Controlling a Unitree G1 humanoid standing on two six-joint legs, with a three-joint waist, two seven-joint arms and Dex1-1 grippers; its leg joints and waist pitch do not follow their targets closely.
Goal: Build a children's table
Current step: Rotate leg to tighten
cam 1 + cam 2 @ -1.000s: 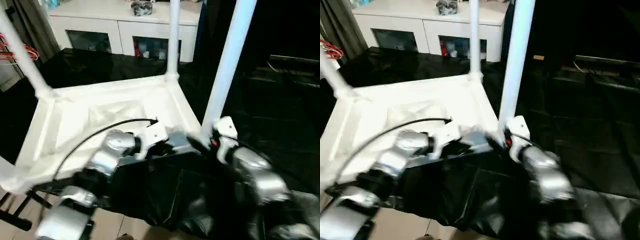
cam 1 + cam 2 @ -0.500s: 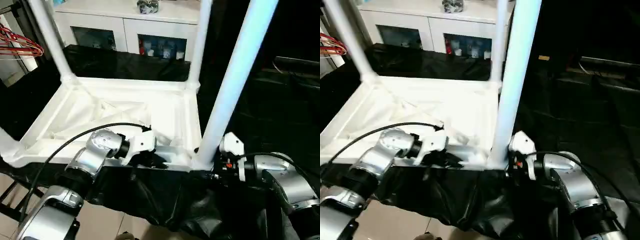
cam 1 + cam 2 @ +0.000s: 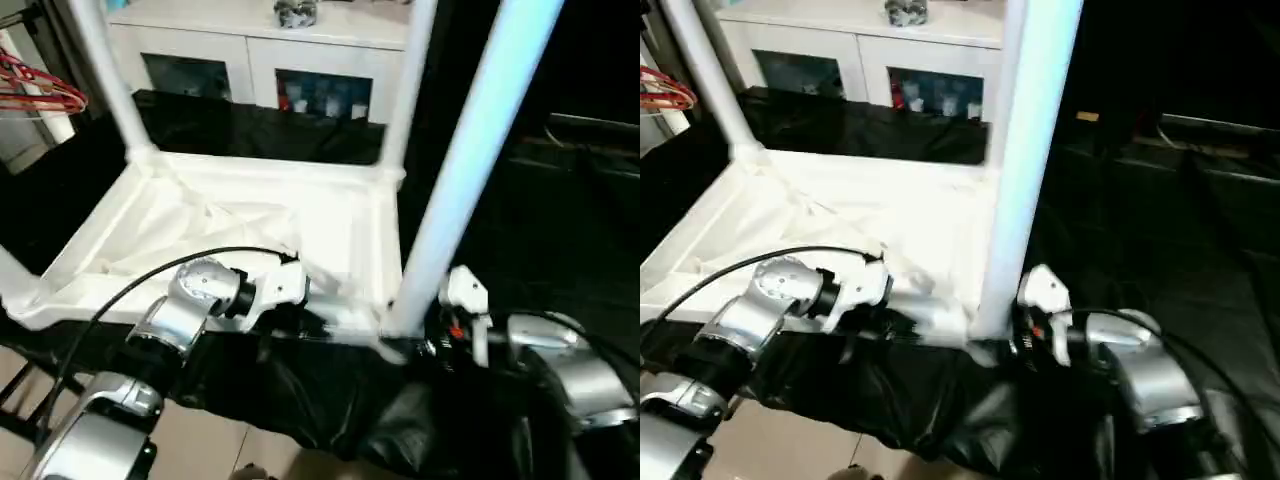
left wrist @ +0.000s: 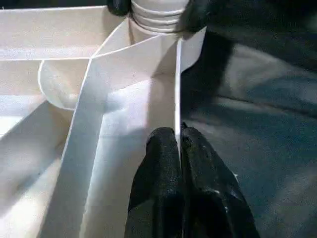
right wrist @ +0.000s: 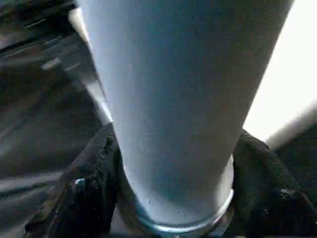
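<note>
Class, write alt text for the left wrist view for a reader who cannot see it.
The left gripper, jaws shut, pinches the thin upright edge wall of the white table top. Beyond it, a ribbed leg base sits at the corner, with black sheeting alongside.

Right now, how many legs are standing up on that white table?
3 clearly: the near leg at the right gripper, a far leg by the cabinet, and another far leg on the left. A fourth, at the near-left corner, may be cut off.

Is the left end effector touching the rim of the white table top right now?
Touching. In the left wrist view the left end effector has its two black fingers pressed together on the thin upright rim of the table top.
</note>
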